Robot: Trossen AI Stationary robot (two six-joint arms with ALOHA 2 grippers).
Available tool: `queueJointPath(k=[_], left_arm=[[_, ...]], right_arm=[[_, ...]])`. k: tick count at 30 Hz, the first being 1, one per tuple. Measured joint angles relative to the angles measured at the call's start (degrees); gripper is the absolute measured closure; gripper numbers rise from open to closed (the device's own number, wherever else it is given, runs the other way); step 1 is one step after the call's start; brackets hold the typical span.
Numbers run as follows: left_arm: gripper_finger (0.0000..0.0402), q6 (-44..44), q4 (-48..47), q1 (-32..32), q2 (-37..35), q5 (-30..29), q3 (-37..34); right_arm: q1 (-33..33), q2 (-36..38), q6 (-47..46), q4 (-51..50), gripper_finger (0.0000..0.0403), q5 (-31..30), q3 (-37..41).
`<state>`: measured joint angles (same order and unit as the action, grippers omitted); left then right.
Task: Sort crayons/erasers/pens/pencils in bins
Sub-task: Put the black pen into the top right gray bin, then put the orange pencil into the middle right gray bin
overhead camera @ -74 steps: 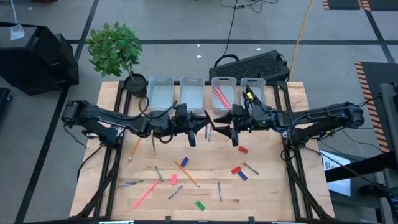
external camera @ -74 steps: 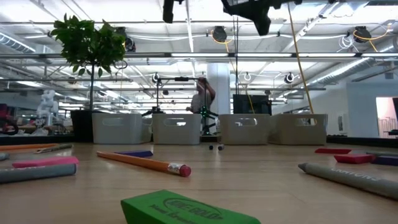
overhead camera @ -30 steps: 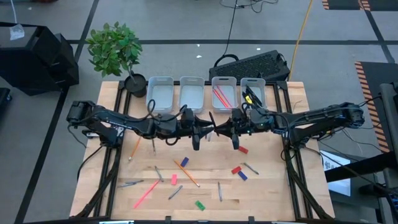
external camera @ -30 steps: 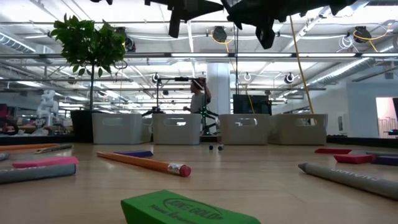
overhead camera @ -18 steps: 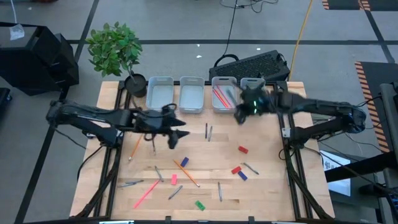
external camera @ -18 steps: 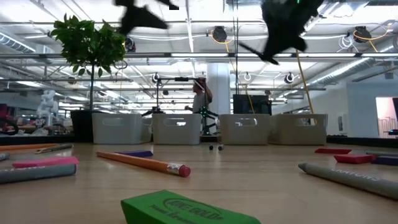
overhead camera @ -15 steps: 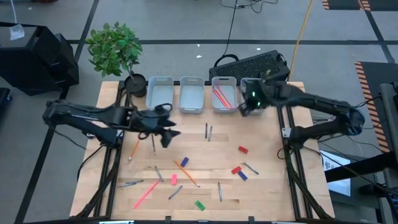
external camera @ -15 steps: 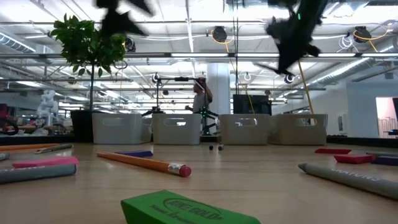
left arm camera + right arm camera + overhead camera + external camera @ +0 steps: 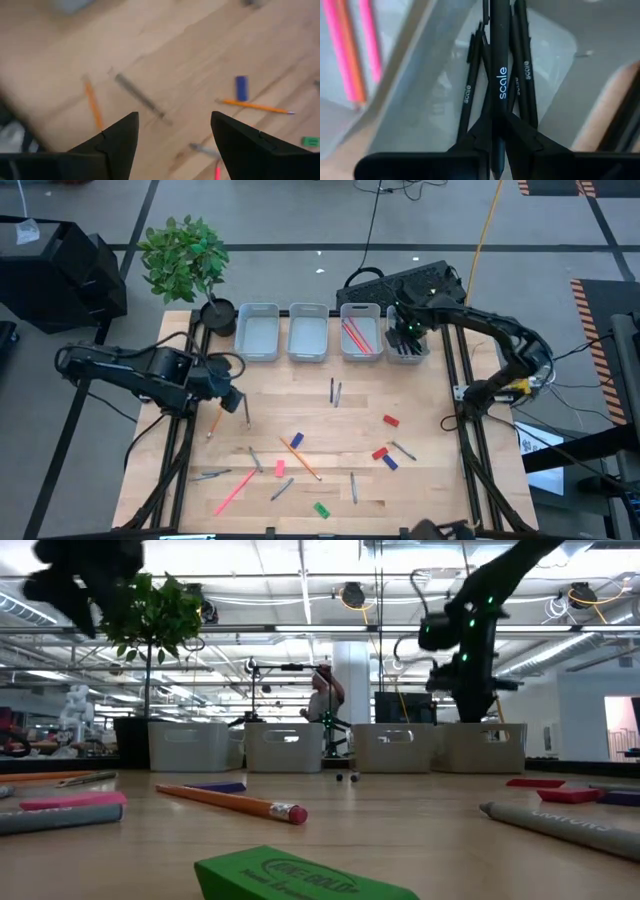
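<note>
Hovering at the upper right of the high view, the right gripper (image 9: 405, 338) sits over the rightmost of the four pale grey-white plastic bins (image 9: 407, 345), its fingers pinched together on a black pen with white lettering (image 9: 499, 85) that hangs above several like pens already lying in that bin. The step in hand looks like dropping this pen in; the next move calls for parting the fingers, then lifting clear.

At centre left, the left gripper (image 9: 228, 388) hangs with fingers spread apart and empty over the wooden surface (image 9: 430, 440), near an orange pencil (image 9: 215, 420) and a grey stick (image 9: 246, 413).

Small block erasers, red (image 9: 390, 420), blue (image 9: 390, 463), pink (image 9: 279, 469) and green (image 9: 321, 509), lie unsorted across the lower middle.
</note>
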<state>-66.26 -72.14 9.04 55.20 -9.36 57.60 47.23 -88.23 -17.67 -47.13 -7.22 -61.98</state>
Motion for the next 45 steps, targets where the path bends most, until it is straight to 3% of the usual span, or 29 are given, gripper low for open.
queueJointPath(k=[8, 15, 21, 28, 33, 38, 45], left_arm=[[0.0149, -14.15, -1.88, 1.64, 0.27, 10.67, -7.52], [0.0149, -18.16, 2.43, 0.27, 0.31, 10.81, -16.33], [0.0165, -10.27, 5.63, -3.66, 6.07, 11.21, -16.90], [0.0225, 0.66, 3.97, -13.87, 16.51, 17.11, -16.92], [0.0245, 7.75, 3.76, -22.76, 21.68, 17.96, -16.92], [0.0247, 14.75, 2.27, -29.62, 25.52, 17.35, -16.94], [0.0247, 19.50, 6.75, -33.26, 28.54, 15.92, -17.78]], right_arm=[[2.29, -6.98, 2.55, 0.33, 0.0373, 2.81, 0.00], [2.02, -5.18, 2.97, 2.28, 0.0285, 2.79, 0.00], [-2.78, 2.82, 3.94, 4.78, 0.0252, 0.16, 0.00], [-11.51, 14.89, 1.16, 8.35, 0.0268, -0.74, 0.00], [-17.82, 21.44, -1.47, 8.28, 0.0281, -5.14, 0.00], [-23.45, 25.38, -3.79, 7.74, 0.0292, -7.62, 0.00], [-28.30, 26.60, -4.42, 7.67, 0.0305, -10.67, 0.00]])
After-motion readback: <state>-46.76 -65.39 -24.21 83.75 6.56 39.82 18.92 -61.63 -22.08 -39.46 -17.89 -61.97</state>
